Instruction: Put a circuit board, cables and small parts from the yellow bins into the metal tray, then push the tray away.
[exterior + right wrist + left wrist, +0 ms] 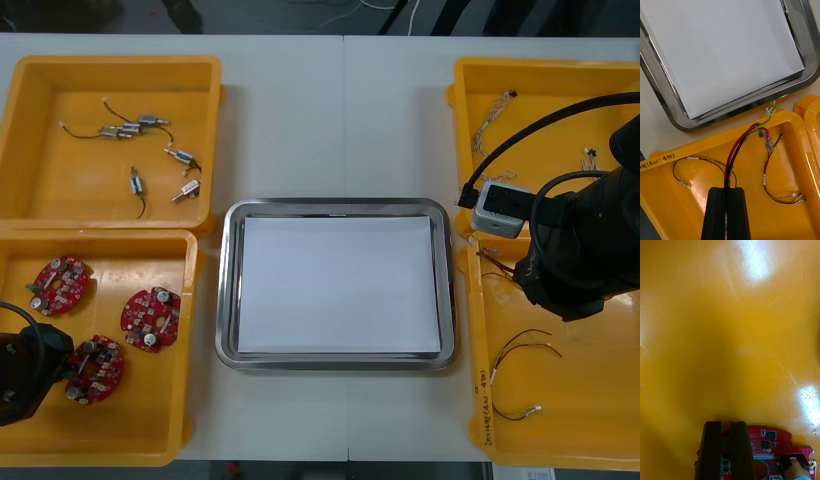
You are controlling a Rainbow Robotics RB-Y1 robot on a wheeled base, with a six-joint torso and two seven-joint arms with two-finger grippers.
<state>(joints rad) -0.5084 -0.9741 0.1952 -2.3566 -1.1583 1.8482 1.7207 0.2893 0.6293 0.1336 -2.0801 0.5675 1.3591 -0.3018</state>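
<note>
My left gripper (727,453) is low in the near left yellow bin (120,440), shut on the edge of a round red circuit board (769,444), which lies on the bin floor (97,368). My right gripper (727,213) is over the near right yellow bin (662,202), shut on a red and yellow cable (747,138). That cable runs from the fingers up to a white plug (769,110) resting over the bin's rim. The metal tray (228,300), white inside, lies between the bins with nothing in it.
Two more circuit boards (60,285) (150,318) lie in the near left bin. Several small metal parts (140,150) lie in the far left bin (40,80). Thin cables (525,345) lie in the near right bin, others (495,115) in the far right bin.
</note>
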